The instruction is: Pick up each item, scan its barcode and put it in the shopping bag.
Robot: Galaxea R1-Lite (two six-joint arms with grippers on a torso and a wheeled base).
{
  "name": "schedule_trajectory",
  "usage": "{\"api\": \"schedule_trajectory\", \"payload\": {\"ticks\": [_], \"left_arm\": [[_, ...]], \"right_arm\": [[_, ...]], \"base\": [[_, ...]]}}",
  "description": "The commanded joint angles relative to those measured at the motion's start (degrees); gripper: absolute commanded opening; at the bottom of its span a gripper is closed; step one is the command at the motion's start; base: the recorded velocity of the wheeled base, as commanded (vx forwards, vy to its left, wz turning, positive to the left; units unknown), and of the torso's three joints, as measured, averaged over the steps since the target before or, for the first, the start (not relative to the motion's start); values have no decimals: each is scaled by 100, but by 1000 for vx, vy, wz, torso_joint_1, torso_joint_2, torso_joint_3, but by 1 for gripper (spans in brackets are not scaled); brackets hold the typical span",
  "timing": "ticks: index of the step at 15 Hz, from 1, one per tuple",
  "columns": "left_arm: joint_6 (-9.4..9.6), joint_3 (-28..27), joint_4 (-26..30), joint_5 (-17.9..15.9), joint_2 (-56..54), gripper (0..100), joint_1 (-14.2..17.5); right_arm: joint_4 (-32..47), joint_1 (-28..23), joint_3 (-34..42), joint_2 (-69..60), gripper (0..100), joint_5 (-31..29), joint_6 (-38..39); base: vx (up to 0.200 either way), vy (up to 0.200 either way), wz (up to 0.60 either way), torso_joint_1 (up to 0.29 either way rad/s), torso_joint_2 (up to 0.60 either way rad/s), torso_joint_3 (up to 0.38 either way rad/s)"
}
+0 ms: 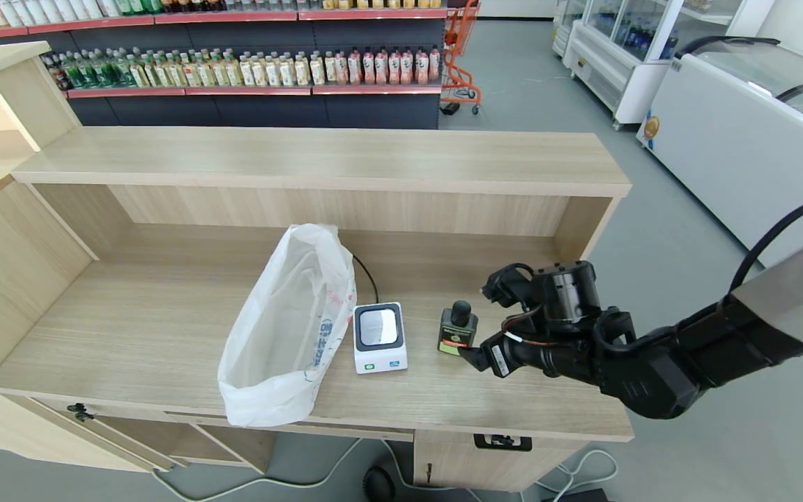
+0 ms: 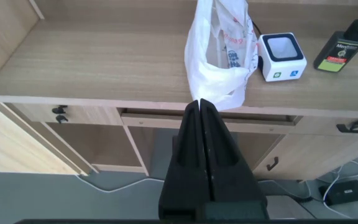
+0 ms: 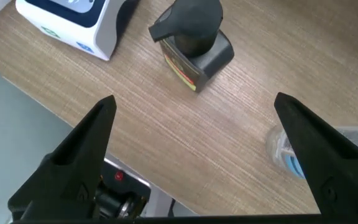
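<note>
Item: dark bottle [image 1: 457, 326] w/ black cap, upright on counter [image 1: 129, 328], long axis vertical. It stands just right of scanner [image 1: 379, 337]. Shopping bag [image 1: 290, 328] is left of scanner, mouth open.

R gripper [image 3: 194, 102]: jaws spread wide, nothing held, just right of bottle, not touching. Bottle lies left of its tips, approx. in line w/ the gap.

L gripper [image 2: 201, 107]: fingers pressed together, off counter's near edge, well apart from bottle.

I judge R arm nearer. Next move: approach leftward, close across bottle body.
</note>
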Motion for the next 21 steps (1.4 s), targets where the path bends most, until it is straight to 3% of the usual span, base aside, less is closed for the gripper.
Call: {"api": "schedule_trajectory", "payload": {"ticks": [1, 21], "left_arm": [[0, 1, 2, 5, -2, 0, 0], [0, 1, 2, 5, -2, 0, 0]], "right_arm": [[-56, -2, -254, 278, 100, -8, -5], [-337, 16, -1774, 1877, 100, 290, -234]], "base": [[0, 0, 0, 0, 0, 0], [0, 0, 0, 0, 0, 0]]}}
